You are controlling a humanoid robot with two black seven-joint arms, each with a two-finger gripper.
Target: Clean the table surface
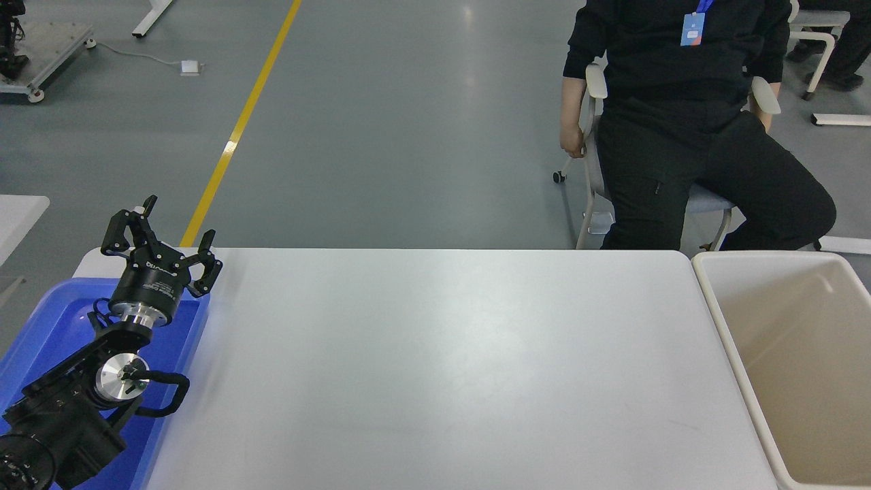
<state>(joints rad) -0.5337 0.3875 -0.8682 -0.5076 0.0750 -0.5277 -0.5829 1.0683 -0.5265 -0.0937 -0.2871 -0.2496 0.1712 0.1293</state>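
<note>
The left pincer [158,235] hangs spread wide and empty, the blue tray [47,325] beneath it. The white worktop [449,367] stretches to its right, the beige bin [803,361] beyond.

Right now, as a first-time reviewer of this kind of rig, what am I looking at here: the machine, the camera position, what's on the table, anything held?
This one picture comes from a camera high on the robot, looking forward and down. The black arm at lower left ends in the left gripper, open, holding nothing, parked over a blue tray. The right arm is out of view. The table surface shows nothing lying on it. A beige bin sits at its right end; the part in view looks empty. Beyond the table, a person in black sits on a chair.
</note>
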